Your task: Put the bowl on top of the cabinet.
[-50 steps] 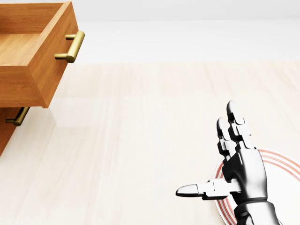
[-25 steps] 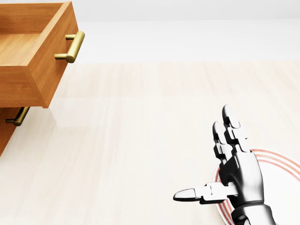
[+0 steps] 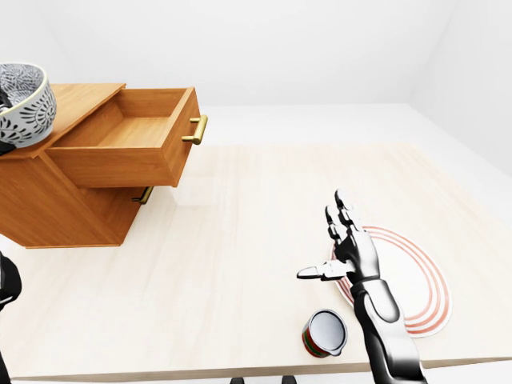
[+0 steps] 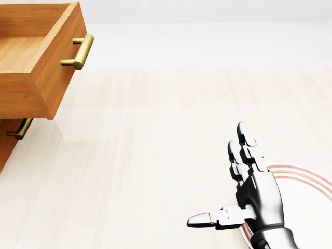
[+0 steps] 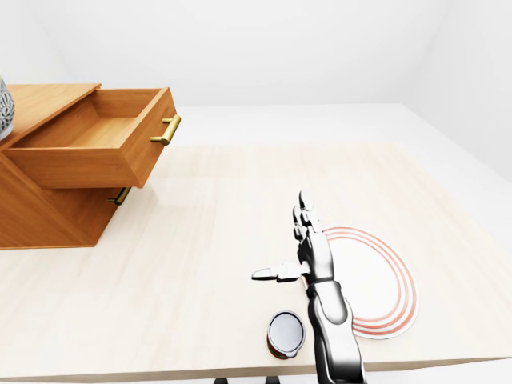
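One bowl (image 3: 22, 102) far left above cabinet (image 3: 56, 192), well apart from right robot hand (image 3: 346, 250), fingers spread wide.

Pale wooden table (image 3: 240, 240); white plate (image 3: 416, 280) with red rings at right; red can (image 3: 325, 333) just left of it

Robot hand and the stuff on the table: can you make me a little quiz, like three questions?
1. True or false: the right robot hand is holding the plate.
2. The top drawer of the cabinet is: A) open B) closed
3. In the left-eye view, what stands just left of the right robot arm, at the table's bottom edge?

Key: 1. False, its fingers are spread open above the plate. 2. A. 3. A can. Bonus: the patterned bowl sits at the view's left edge.
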Robot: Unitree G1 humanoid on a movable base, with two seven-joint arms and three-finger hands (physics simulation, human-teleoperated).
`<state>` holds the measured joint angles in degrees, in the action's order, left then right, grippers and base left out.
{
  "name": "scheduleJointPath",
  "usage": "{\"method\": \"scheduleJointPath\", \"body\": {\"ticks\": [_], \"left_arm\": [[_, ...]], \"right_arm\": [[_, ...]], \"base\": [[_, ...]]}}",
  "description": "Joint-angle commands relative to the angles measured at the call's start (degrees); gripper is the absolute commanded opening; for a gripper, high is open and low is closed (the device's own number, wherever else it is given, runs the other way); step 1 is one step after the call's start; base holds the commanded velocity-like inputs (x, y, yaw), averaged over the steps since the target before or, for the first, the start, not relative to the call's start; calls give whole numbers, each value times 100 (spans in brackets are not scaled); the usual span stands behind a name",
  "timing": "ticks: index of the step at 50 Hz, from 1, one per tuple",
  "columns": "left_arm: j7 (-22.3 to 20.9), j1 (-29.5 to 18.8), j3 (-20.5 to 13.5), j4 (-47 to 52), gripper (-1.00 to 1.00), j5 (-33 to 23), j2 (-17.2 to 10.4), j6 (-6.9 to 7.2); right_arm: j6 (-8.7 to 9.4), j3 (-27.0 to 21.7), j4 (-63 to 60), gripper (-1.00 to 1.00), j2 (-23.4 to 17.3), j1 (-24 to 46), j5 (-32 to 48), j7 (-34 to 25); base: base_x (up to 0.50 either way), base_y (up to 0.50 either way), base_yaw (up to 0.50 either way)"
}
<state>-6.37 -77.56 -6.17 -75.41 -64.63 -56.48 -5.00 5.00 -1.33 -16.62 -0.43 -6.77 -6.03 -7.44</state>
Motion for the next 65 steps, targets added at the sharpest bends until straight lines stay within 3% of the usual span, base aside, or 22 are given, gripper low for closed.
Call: {"method": "scheduleJointPath", "body": {"ticks": [1, 17, 18, 19, 29, 43, 49, 54, 57, 58, 65], "left_arm": [[330, 154, -39, -46, -97, -184, -98, 0], [368, 259, -76, -72, -95, -70, -75, 0], [377, 265, -56, -72, 32, -91, -76, 0], [395, 247, -50, -73, 100, -101, -74, 0], [565, -218, -7, -28, 100, -185, -110, 0], [195, -1327, -18, 126, 100, -230, -209, 0], [-401, -1617, -74, 275, 100, 1, -251, 0], [-1170, -1760, -143, 515, 100, 361, -322, 0], [-1597, -1762, -183, 643, 100, 601, -354, 0], [-2022, -1765, -263, 775, 100, 811, -378, 0], [-2866, -1453, -369, 1532, 100, 1525, -486, 0]], "right_arm": [[0, 47, 93, 100, -9, 39, 27, -15], [0, 30, 174, 100, -8, 50, 27, -16], [0, 31, 171, 100, -7, 47, 26, -17], [0, 32, 172, 100, -7, 47, 29, -16], [-60, 31, 334, 100, 0, 72, 28, -20], [-74, -5, 419, 100, -14, 96, 21, -11], [-88, -40, 434, 100, -16, 86, 2, 0], [-108, -46, 475, 100, -14, 94, 1, 3], [-74, -67, 442, 100, -19, 102, -18, 12], [-60, -72, 425, 100, -16, 102, -21, 23], [-20, -60, 337, 100, -11, 68, -19, 39]], "base": [[0, 0, 0], [0, 0, 0], [0, 0, 0], [0, 0, 0], [0, 0, 0], [0, 0, 0], [0, 0, 0], [0, 0, 0], [0, 0, 0], [0, 0, 0], [0, 0, 0]]}}
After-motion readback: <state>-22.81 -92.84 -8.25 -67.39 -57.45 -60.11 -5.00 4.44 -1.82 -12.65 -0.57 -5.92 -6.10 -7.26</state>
